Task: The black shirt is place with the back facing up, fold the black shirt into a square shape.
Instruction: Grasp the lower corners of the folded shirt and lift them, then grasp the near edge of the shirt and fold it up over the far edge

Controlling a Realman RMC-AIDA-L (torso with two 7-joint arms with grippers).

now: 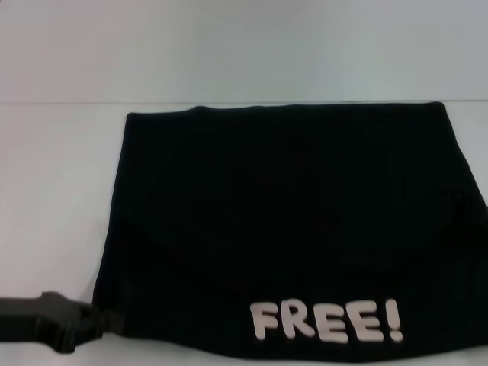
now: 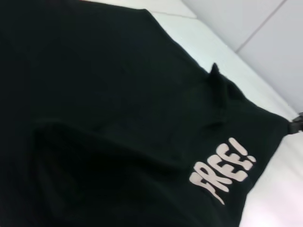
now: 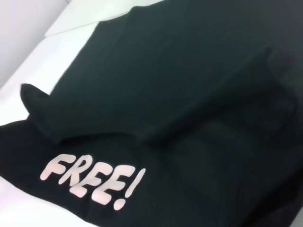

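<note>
This looks like a bare robot test bench in a lab or studio more than a home. A plain white worktop meets a blank pale wall with no furniture or decoration. The wrist views show flat white panels with thin seams. The only item laid out is a black shirt printed "FREE!", with a black robot arm at the near edge.
</note>
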